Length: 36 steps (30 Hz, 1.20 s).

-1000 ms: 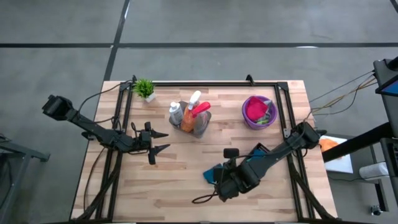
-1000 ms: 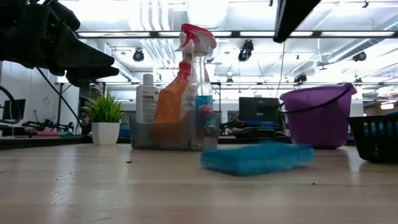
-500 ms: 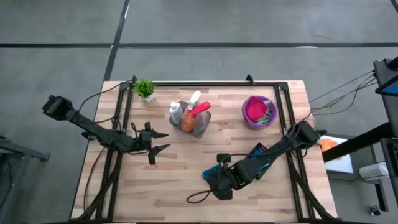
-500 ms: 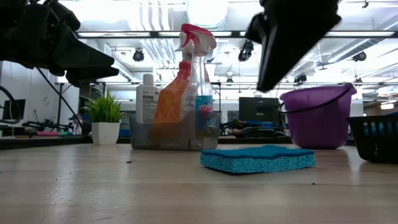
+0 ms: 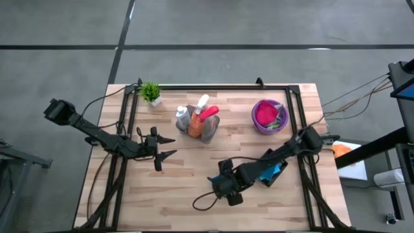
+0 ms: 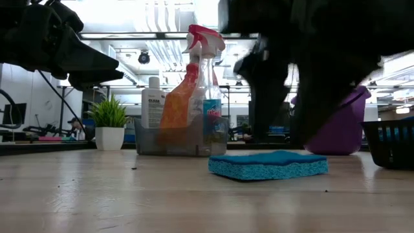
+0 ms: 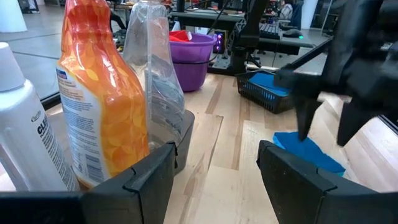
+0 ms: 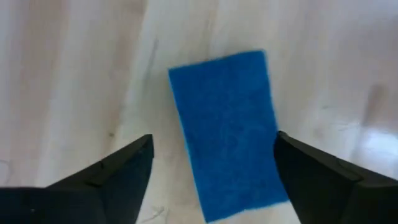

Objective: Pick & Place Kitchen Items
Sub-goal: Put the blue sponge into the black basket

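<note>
the right gripper (image 5: 220,186) sits low in the lower middle of the high view, directly over a flat blue sponge (image 8: 227,134) on the wooden bench (image 5: 187,194). in the right wrist view its two dark fingers (image 8: 109,174) stand spread wide, one on either side of the sponge, with bare wood showing between the left finger and the sponge edge; they hold nothing. in the low view the sponge (image 6: 268,166) lies flat at centre right of the frame, with the dark blurred bulk of the right arm hanging above it.

the left gripper (image 5: 167,147) waits in the left middle of the high view, its fingers parted and empty, pointing towards the frame's right.

a grey caddy (image 5: 208,131) near the upper middle of the high view holds three bottles: a white bottle (image 5: 183,118), an orange-and-white bottle (image 5: 195,124) and a spray bottle (image 5: 206,111) with a pink trigger. a purple bucket (image 5: 270,116) at the upper right holds a magenta cloth (image 5: 265,114), with a bit of green cloth at its edge. a dark basket (image 5: 275,171) with blue sponges inside sits beneath the right forearm. a small green potted plant (image 5: 151,92) stands in the upper left corner of the bench.
</note>
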Motion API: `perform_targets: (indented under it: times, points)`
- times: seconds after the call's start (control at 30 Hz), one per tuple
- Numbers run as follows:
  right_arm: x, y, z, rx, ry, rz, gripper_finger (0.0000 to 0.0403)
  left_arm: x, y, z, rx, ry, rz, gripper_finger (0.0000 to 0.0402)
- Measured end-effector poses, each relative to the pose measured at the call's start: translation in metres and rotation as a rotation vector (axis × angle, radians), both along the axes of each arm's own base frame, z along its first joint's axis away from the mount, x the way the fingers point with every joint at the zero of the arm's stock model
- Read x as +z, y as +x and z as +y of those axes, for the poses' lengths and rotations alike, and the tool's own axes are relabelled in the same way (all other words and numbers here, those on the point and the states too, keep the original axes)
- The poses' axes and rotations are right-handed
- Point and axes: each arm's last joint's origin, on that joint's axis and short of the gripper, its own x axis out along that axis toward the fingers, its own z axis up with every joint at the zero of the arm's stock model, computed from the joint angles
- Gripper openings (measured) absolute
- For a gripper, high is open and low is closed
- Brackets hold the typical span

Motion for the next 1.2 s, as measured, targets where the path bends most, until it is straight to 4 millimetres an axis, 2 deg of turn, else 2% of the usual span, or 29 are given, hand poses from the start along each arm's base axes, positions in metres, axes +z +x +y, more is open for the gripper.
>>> perform_targets:
  times: [0.2,0.37,0.5,0.73,0.97,1.2]
  points:
    - [-0.031,0.008,-0.004,0.025,-0.020,0.084,0.0340,-0.001,0.000,0.000,0.001,0.003,0.008,0.0231]
    - [-0.042,0.010,-0.004,0.003,-0.114,0.090,0.0328,-0.001,0.000,0.000,0.004,0.006,0.013,0.0231]
    - [-0.041,0.007,0.003,-0.021,-0.128,0.082,0.0260,-0.001,0.000,0.000,0.005,0.007,0.015,0.0231]
    - [-0.032,0.000,0.008,-0.095,-0.138,0.057,0.0047,-0.002,0.000,0.001,0.012,0.010,0.016,0.0231]
    - [-0.026,-0.006,0.024,-0.122,-0.210,-0.007,0.0021,-0.002,0.000,0.001,0.015,0.012,0.019,0.0231]
    - [0.005,-0.012,0.044,-0.120,-0.313,-0.184,0.0019,-0.002,0.000,0.001,0.016,0.011,0.019,0.0231]
